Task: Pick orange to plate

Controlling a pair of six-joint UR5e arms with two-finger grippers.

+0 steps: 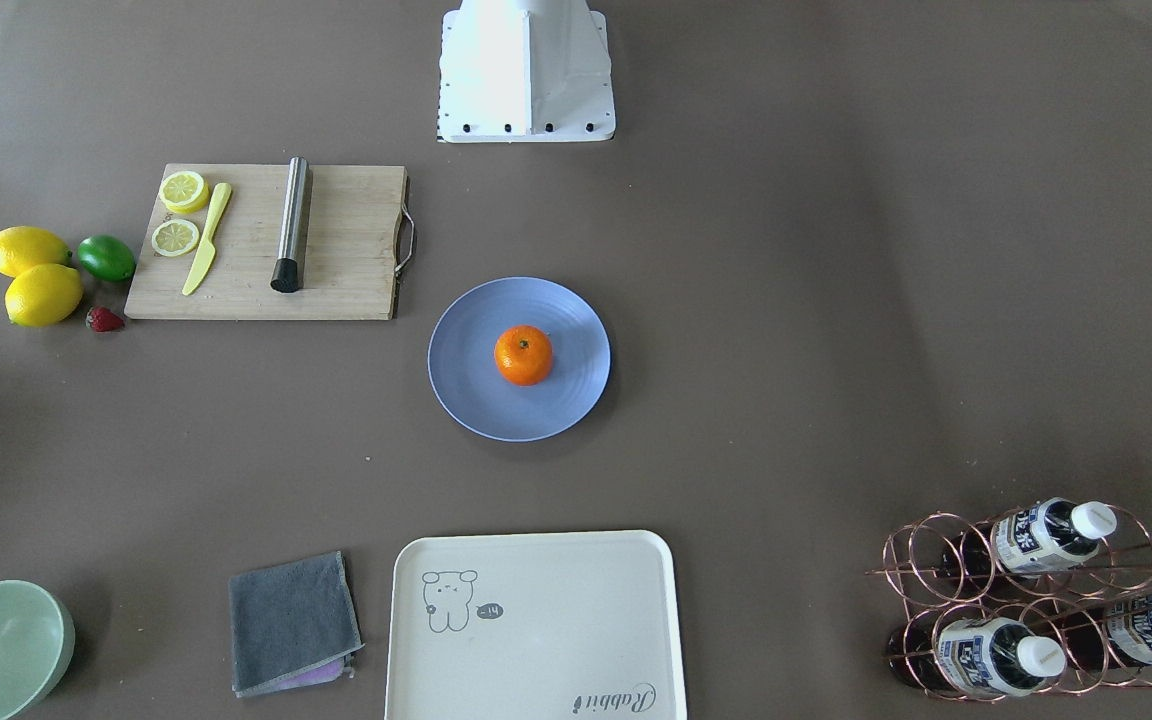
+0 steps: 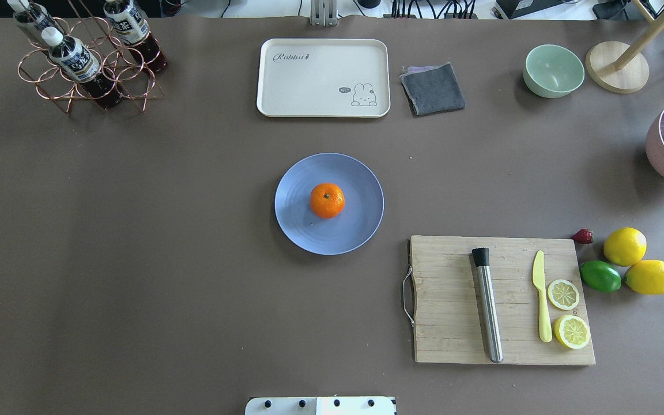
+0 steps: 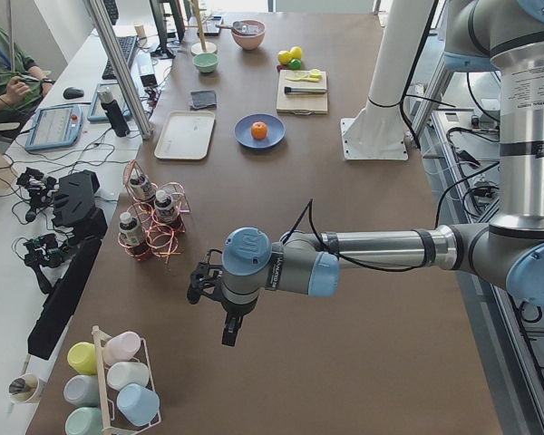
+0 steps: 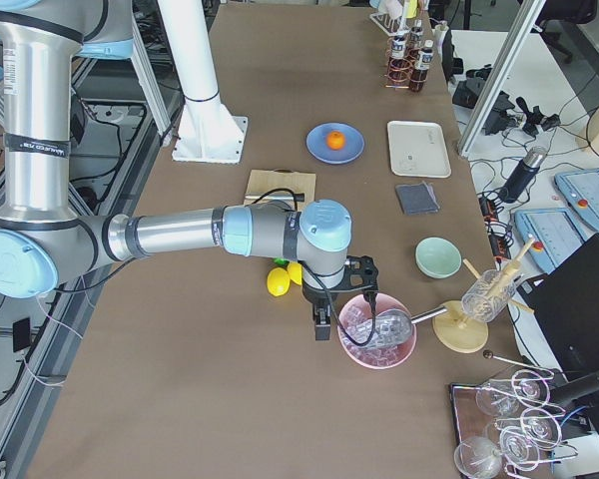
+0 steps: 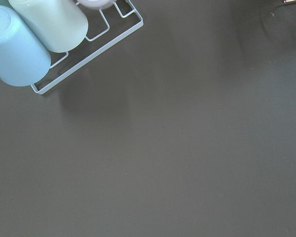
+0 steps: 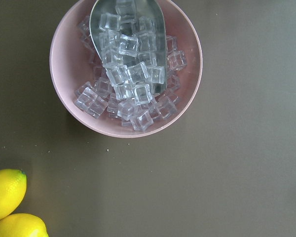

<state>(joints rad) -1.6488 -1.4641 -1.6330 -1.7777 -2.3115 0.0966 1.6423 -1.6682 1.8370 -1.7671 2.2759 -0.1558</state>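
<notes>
A brown table (image 2: 136,230) is being viewed from all sides, w/ the periwinkle plate (image 2: 297,230) lying at approx its ctr. The orange (image 2: 327,200) is being carried by the plate, resting near the plate's middle, stem dimple up, w/ no gripper near it. The L gripper (image 3: 228,331) is being held over bare table well apart from the plate, pointing down, near a wire rack (image 5: 89,57) of pastel cups; whether its fingers are wide or narrow can't be told, as it is seen from the side cam only. The R gripper (image 4: 321,324) is being held at the opposite end, just over a pink bowl (image 6: 64,64) of ice cubes w/ a metal scoop (image 6: 101,12) in it; its spread likewise can't be told. On the robot's right of the plate, a wooden cutting board (image 2: 447,323) is being occupied by a steel rod w/ black tip (image 2: 487,305), a yellow knife (image 2: 541,300) and two lemon halves (image 2: 563,294). Just beside the board's far edge, two lemons (image 2: 625,246), a lime (image 2: 600,275) and a strawberry (image 2: 583,236) are being grouped close together. Across the table from the robot, a cream tray (image 2: 309,86), a grey cloth (image 2: 433,88) and a pale green bowl (image 2: 553,70) are lying in a row, w/ a copper bottle rack (image 2: 78,80) at the far corner on the robot's left.
</notes>
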